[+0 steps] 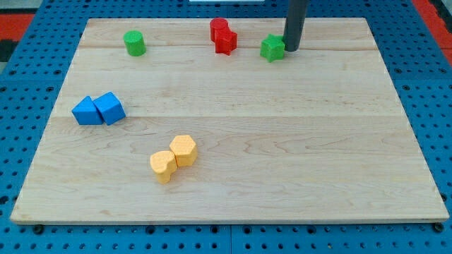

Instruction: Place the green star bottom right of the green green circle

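Note:
The green star (272, 48) lies near the view's top, right of centre. The green circle (134, 43) stands far to its left, near the board's top left. My tip (290, 49) rests on the board right against the star's right side. The dark rod rises from there out of the view's top.
A red block (219, 28) and a red star (226, 41) sit together just left of the green star. Two blue blocks (99, 109) lie at the left. A yellow heart (163, 166) and a yellow hexagon (183, 149) lie at bottom centre. The wooden board (318, 141) ends in blue pegboard.

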Controlling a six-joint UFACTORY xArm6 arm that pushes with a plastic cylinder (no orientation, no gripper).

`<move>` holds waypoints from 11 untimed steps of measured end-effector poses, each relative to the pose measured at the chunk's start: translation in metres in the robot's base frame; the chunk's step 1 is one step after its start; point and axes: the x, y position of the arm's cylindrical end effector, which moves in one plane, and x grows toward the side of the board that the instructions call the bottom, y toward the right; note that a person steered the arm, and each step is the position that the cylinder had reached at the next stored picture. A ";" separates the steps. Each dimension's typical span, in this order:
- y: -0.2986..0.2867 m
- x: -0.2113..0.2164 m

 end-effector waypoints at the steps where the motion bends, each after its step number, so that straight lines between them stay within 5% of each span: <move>1: 0.023 -0.017; 2: 0.003 -0.029; 7: -0.116 0.064; 8: -0.186 0.048; 11: -0.225 0.010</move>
